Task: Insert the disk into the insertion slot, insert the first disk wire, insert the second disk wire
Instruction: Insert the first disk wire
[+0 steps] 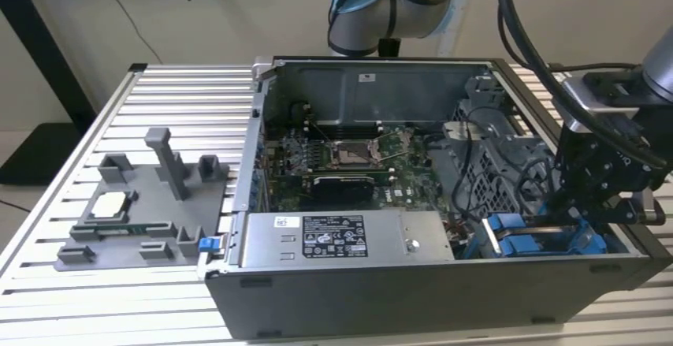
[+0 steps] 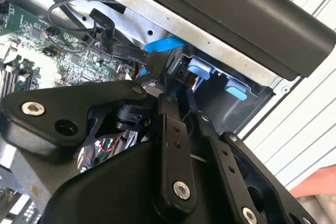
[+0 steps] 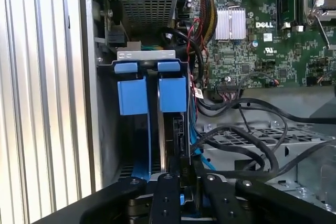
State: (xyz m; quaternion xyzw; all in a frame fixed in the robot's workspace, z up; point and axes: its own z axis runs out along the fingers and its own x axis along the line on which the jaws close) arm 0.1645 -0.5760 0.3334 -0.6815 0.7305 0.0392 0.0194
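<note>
One disk (image 3: pixel 176 129): seated on edge in the slot (image 3: pixel 145 55), beside a second blue tab (image 3: pixel 131 95)
Axis: long side runs along the bay; blue-tab end toward the power supply (image 3: pixel 143 1), other end under the claw (image 3: pixel 184 174)
Claw: low over the disk's far end; grip state can't tell
Cables (image 3: pixel 247 99): black, loose beside the bay

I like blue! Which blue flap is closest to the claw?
The flap nearer the green board, facing the gripper; the other flap sits by the case wall.
</note>
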